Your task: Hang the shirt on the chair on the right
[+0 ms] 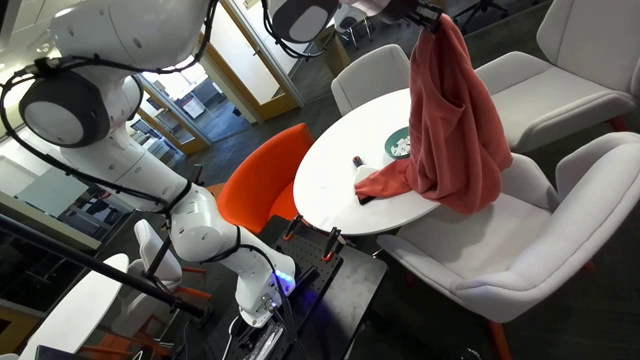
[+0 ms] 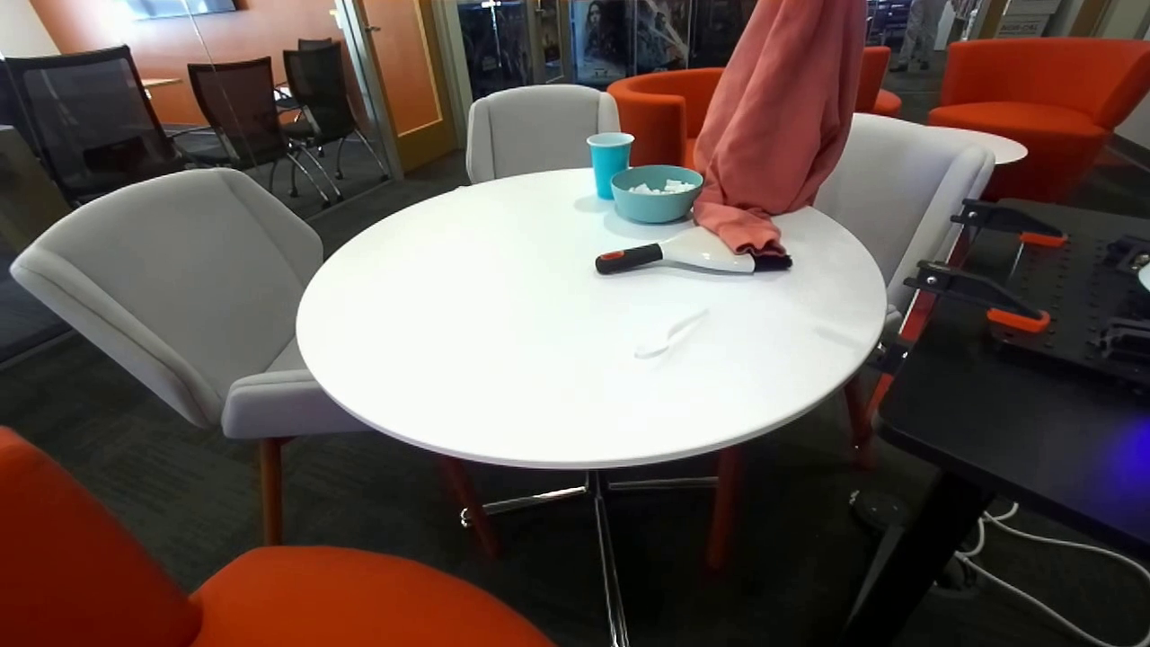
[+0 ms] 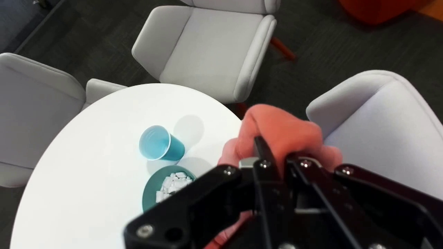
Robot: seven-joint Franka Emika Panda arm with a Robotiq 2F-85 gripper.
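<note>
An office, with mesh chairs (image 2: 235, 110) and seemingly a wall screen (image 2: 180, 7) behind glass (image 2: 296, 31)

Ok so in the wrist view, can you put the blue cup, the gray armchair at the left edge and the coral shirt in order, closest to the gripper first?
1. Coral shirt: pinched in the gripper.
2. Blue cup: on the white table, to the left.
3. Gray armchair: at the left edge, past the table.

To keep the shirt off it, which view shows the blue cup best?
The wrist view: nothing covers the blue cup there; rim and side both show. In an exterior view, the bowl hides a bit of the cup's lower side. In an exterior view, the shirt hangs partly across the bowl and no cup shows.
</note>
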